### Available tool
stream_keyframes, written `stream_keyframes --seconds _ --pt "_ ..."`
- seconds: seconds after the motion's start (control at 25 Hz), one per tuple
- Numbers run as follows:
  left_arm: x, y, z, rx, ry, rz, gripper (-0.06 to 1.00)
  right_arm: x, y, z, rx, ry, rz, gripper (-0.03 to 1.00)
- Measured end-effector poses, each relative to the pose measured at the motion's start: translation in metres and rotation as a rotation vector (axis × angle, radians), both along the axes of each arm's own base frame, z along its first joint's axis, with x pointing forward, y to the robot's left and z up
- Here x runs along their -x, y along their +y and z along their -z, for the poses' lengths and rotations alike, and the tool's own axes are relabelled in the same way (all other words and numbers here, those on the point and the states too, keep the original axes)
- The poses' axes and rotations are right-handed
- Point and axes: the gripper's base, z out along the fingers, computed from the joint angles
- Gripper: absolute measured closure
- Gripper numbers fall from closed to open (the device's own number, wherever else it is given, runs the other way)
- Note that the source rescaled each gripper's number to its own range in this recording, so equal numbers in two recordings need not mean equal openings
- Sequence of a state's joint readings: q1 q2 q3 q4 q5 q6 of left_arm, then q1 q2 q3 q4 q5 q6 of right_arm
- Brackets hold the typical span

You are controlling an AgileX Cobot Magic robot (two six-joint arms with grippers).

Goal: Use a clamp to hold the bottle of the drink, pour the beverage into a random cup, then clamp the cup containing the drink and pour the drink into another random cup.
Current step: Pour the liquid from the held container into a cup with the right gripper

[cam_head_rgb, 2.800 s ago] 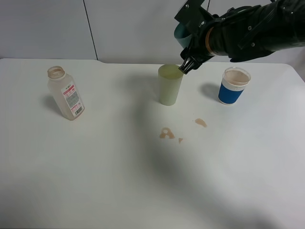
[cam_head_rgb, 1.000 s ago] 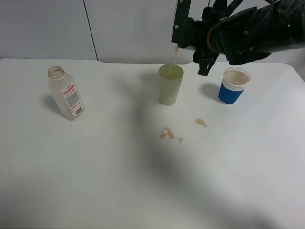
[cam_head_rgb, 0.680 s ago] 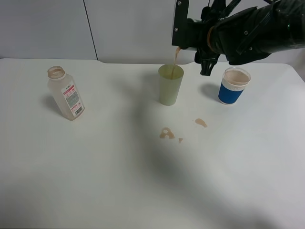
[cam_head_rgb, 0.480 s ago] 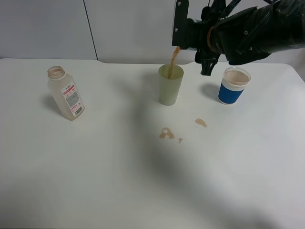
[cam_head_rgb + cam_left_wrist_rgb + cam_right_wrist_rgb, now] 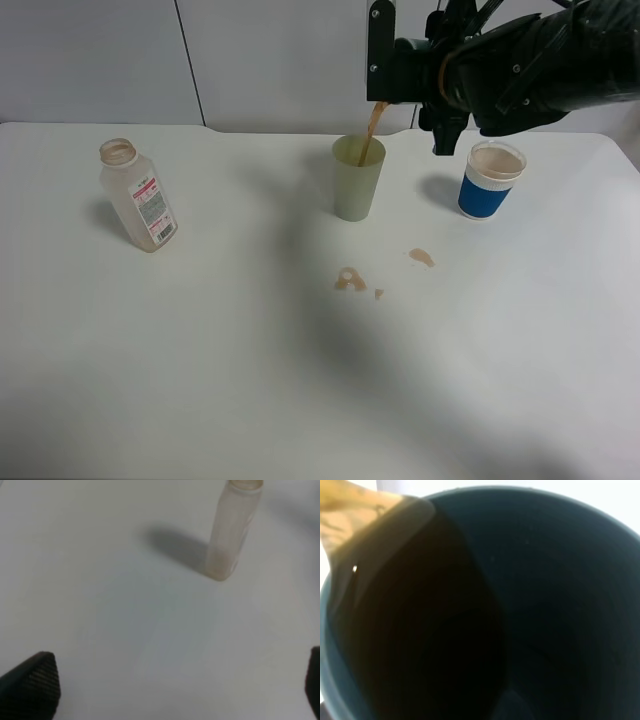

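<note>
Exterior high: right arm reaches in from 2 o'clock, right gripper up over the back of the counter. It has the dark teal cup clamped and tipped hard toward 9 o'clock; the cup is mostly hidden behind the gripper's black finger. Jaws closed on the cup. A brown stream of beverage runs off the cup's lower lip down into the pale green tumbler, which stands upright right under the pour, at about 12 o'clock on the counter. Blue-sleeved white cup stands upright at 3 o'clock from the tumbler, apart from it, brownish liquid visible inside. Bottle well apart at 9 o'clock, uncapped, leaning slightly, looks about empty. Small brown spills on the counter at 6 o'clock from the tumbler, another spot closer to the blue cup.

Left wrist: left gripper's jaws wide open, holding nothing; only the dark tips show at the frame corners. Bottle stands on the counter ahead, not touched, shadow beside it.

Right wrist: view fills with the inside of the dark teal cup. Beverage pooled against the low side, spilling over the rim. Jaws themselves not visible here.
</note>
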State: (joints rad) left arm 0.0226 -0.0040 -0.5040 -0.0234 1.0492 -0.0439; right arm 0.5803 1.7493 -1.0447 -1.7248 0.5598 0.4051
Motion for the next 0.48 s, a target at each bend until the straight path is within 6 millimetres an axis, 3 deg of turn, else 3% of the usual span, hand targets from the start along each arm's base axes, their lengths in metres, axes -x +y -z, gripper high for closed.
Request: stream_keyframes --seconds 0.48 --pt "0.0 0.0 0.0 0.0 0.0 0.0 -0.06 0.0 -0.0002 -0.0001 0.074 0.002 -0.033 0.97"
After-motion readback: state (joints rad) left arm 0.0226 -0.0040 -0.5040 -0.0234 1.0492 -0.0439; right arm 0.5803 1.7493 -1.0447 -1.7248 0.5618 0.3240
